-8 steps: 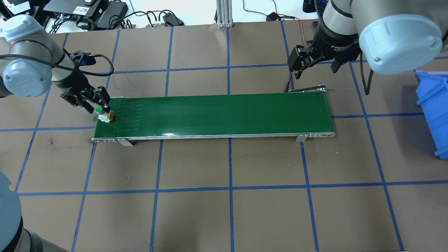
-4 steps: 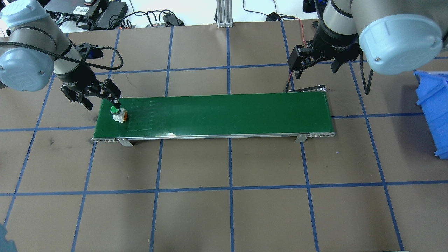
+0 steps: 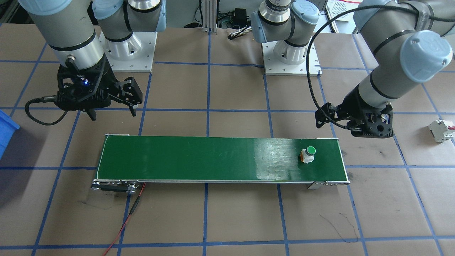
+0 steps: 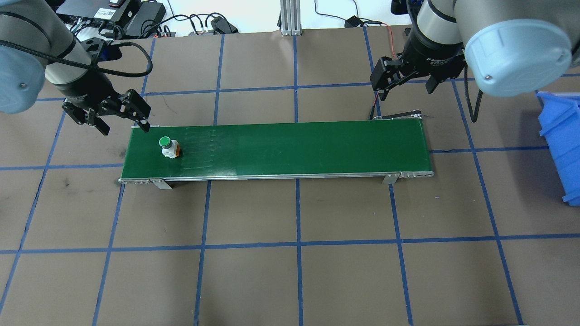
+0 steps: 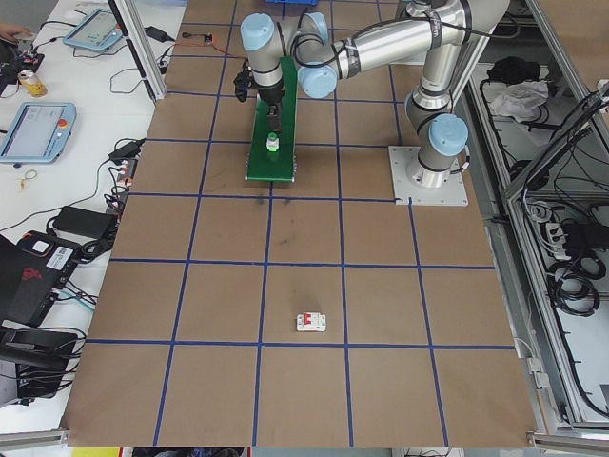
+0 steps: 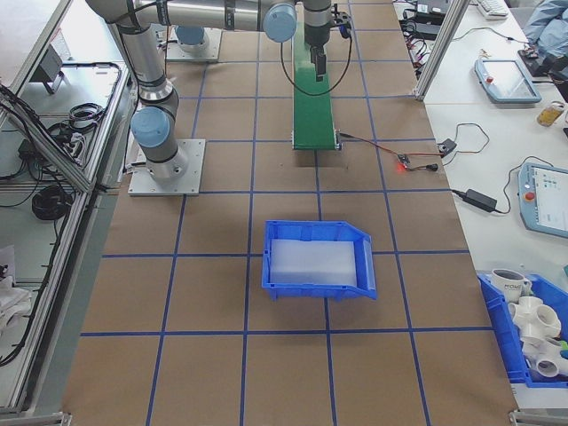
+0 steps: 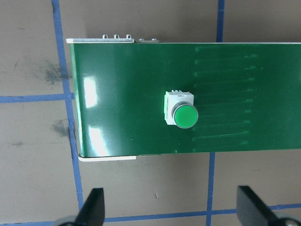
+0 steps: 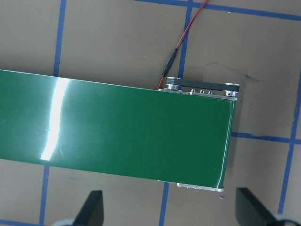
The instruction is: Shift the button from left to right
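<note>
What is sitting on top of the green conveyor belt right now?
Only the button, standing upright near the green conveyor belt end on the robot's left, touched by neither gripper. The rest of the belt surface shows nothing on it. What lies under the belt is hidden.

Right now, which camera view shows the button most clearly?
The left wrist-mounted view: the button appears large, seen from above on the green belt. The overhead exterior and exterior front-facing views show it small; exterior left shows it tiny. The other two views do not show it.
</note>
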Action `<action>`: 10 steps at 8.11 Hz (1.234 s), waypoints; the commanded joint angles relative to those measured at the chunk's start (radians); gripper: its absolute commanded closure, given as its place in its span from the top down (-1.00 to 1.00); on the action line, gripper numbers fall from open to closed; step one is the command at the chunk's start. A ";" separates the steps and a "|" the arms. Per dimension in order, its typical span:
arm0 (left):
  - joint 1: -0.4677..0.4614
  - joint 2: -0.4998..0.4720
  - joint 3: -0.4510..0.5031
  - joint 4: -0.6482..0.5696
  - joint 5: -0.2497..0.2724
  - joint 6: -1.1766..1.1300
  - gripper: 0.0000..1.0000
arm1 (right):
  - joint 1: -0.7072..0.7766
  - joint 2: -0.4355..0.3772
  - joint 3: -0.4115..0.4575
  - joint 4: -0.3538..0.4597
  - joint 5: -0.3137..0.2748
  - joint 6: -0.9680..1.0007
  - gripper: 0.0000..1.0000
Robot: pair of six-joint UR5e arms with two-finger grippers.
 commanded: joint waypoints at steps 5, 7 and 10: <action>-0.007 0.038 0.036 -0.069 -0.087 0.010 1.00 | 0.000 0.063 0.074 -0.112 0.007 0.153 1.00; 0.005 0.064 0.030 -0.071 -0.089 0.008 1.00 | 0.000 0.092 0.173 -0.266 0.060 0.153 1.00; 0.005 0.069 0.026 -0.085 -0.087 0.008 1.00 | -0.002 0.095 0.197 -0.263 0.050 0.144 1.00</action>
